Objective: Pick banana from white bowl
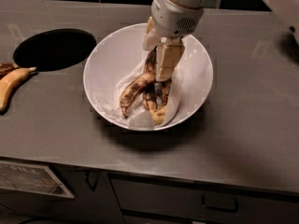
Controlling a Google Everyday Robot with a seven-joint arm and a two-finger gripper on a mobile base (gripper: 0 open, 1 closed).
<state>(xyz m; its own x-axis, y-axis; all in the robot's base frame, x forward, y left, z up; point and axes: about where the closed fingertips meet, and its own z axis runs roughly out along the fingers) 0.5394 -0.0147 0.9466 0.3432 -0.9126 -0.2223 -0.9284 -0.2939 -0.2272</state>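
- The banana (135, 90) lies inside the white bowl (100, 57), a bit left of the middle. It is curved, and its top end is below the gripper (161, 65).
- Thin darker bananas (150, 100) lie right next to it and touch it. I think the gripper could catch one of those by mistake, or pinch two at once.
- The banana looks very ripe and soft. A hard squeeze could squash it or tear the skin, and then it could slip out and fall back.
- A white paper (174, 99) lies under the fruit. It may stick to the banana and come up with it.
- The bowl sits loose on the tabletop (247, 106). If the gripper bumps its wall, the bowl could slide or tip.
- The arm (180, 8) comes in from the back, at the top of the view, and reaches down toward the bowl.
- The gripper points down and is still high, over the top ends of the bananas.
- The gripper is partly open, not clamped on anything.
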